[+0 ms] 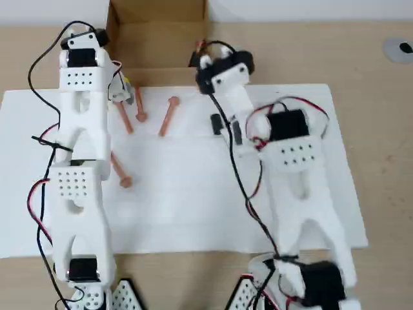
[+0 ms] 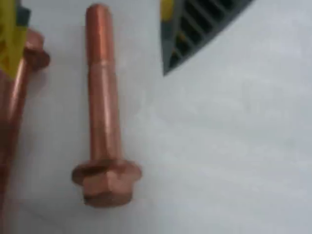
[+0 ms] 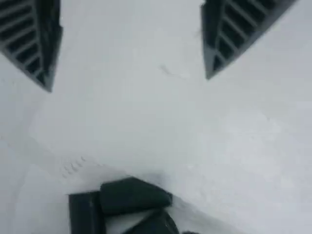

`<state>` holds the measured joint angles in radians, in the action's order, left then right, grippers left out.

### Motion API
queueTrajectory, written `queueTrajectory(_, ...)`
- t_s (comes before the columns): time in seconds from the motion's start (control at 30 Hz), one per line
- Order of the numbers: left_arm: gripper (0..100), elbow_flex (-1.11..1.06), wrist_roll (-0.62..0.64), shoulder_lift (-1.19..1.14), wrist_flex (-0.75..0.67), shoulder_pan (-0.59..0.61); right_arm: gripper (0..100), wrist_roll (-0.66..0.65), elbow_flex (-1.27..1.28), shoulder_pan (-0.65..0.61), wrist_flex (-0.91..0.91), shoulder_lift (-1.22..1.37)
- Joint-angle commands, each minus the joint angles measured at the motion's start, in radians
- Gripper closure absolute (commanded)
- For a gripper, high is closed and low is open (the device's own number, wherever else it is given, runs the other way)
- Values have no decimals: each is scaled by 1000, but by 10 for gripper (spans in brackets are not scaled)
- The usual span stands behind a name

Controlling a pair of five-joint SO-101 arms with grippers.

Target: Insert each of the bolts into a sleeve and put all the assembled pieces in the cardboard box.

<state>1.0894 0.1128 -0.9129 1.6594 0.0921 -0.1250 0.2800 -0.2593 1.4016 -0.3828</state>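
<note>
The left jaws stand wide apart and empty. A copper-coloured flanged metal bolt (image 2: 104,117) lies flat between them on the white paper sheet (image 2: 234,146), shank parallel to the fingers, head past the tips. The right jaws, also spread and empty, have a black sleeve (image 3: 129,197) just ahead.

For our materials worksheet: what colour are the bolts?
The bolts are copper, clearest in the left wrist view.

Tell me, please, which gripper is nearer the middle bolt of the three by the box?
Left. The left gripper sits right beside that bolt; the right gripper is farther off, beyond the third bolt, over the white sheet.
</note>
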Motion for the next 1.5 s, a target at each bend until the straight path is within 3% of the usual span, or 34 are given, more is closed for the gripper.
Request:
queueTrajectory(0.0,791,91,25,-18,0,-17,759,-12,70,38,-49,-97)
queueTrajectory(0.5,794,170,72,-199,-15,-12,759,-48,255,79,-75,-315)
queueTrajectory(0.7,864,170,72,-219,-34,15,759,-81,300,79,-71,-371)
queueTrajectory(1.07,872,163,72,-220,-78,114,759,-81,334,81,-68,-432)
queueTrajectory(1.23,991,163,63,-220,-66,117,759,-81,334,81,-68,-432)
queueTrajectory(1.47,990,161,49,-213,-41,114,759,-81,332,81,-68,-432)
